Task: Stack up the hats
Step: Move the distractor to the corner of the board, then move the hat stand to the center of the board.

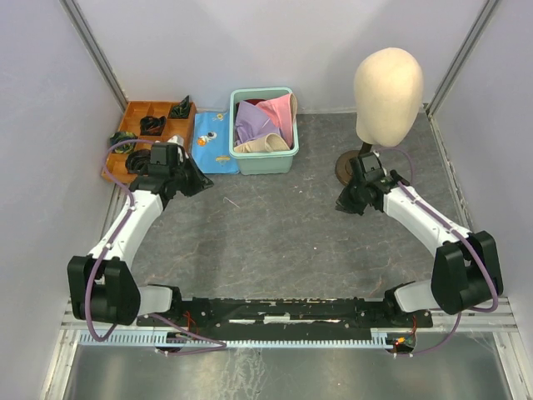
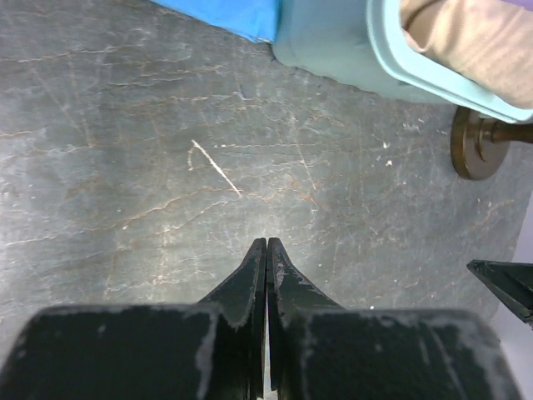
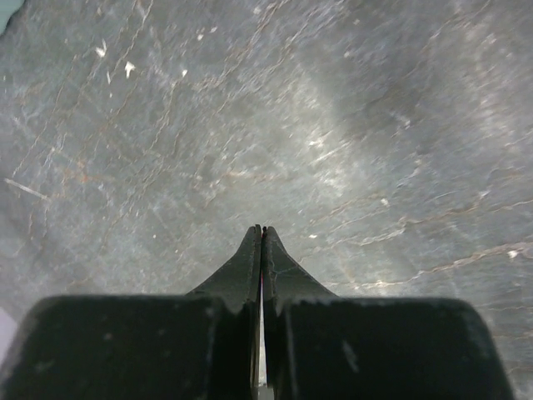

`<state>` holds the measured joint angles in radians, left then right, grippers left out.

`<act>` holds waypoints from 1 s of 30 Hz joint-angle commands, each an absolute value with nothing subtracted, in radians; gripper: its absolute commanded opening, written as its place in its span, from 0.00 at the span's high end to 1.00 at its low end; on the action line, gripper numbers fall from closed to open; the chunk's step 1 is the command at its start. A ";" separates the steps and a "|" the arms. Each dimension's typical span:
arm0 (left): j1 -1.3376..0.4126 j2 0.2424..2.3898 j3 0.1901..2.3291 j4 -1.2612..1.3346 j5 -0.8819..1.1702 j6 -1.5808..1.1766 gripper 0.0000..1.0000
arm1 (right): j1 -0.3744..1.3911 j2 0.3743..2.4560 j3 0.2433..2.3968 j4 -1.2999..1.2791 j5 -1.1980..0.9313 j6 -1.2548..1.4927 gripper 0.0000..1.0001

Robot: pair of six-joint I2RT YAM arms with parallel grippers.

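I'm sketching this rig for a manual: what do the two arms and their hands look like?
The left arm and right arm have white link shells with chunky black joint housings. A purple cable loops along each. The left hand and right hand are black, their fingers tapering to thin tips, with whitish scuffs along the edges.

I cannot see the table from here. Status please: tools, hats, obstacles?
Left tool shut, empty. Right tool shut, empty. Hats heaped in teal bin. Mannequin head close behind right tool.
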<state>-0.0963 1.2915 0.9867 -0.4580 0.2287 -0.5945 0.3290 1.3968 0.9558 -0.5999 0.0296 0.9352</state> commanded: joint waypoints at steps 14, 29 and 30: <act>-0.296 1.302 1.097 -0.335 0.216 -0.709 0.97 | 0.097 1.231 0.747 -0.575 0.038 1.084 1.00; -0.371 1.275 1.172 -0.355 0.217 -0.607 0.97 | -0.243 1.807 1.020 -0.114 -0.324 1.055 1.00; -0.371 1.272 1.180 -0.365 0.213 -0.596 0.97 | -0.243 1.840 1.065 -0.110 -0.325 1.057 1.00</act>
<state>-0.3706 1.3209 1.1065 -0.3664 0.2184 -0.6594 -0.2440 1.7298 0.9360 -0.2802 -0.2150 1.0378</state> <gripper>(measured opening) 0.033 0.004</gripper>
